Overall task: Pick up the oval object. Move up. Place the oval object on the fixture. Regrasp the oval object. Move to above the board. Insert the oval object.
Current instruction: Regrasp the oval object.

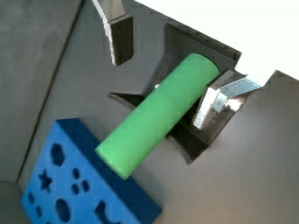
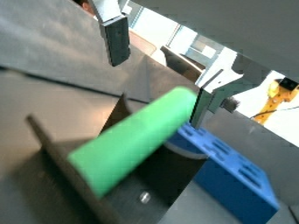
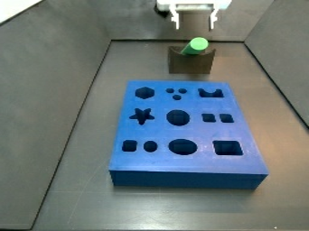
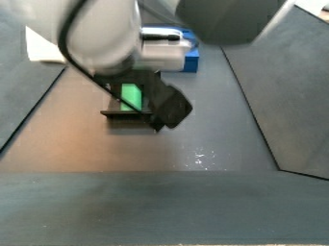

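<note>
The oval object [image 1: 158,109] is a bright green rod lying tilted on the fixture [image 1: 177,42], with one end raised out of the notch. It appears in both wrist views, as does the blue board [image 1: 70,184]. My gripper [image 1: 166,68] hangs open just above the rod's raised end. One finger [image 1: 117,35] stands well clear of the rod and the other sits close beside it. In a side view the gripper [image 3: 193,11] is at the far end of the floor, over the rod [image 3: 197,43] and the fixture [image 3: 191,61].
The blue board [image 3: 187,131] lies flat in the middle of the dark floor, just in front of the fixture, its cut-out holes facing up. Sloping dark walls rise on both sides. In a side view the arm [image 4: 103,34] hides most of the fixture.
</note>
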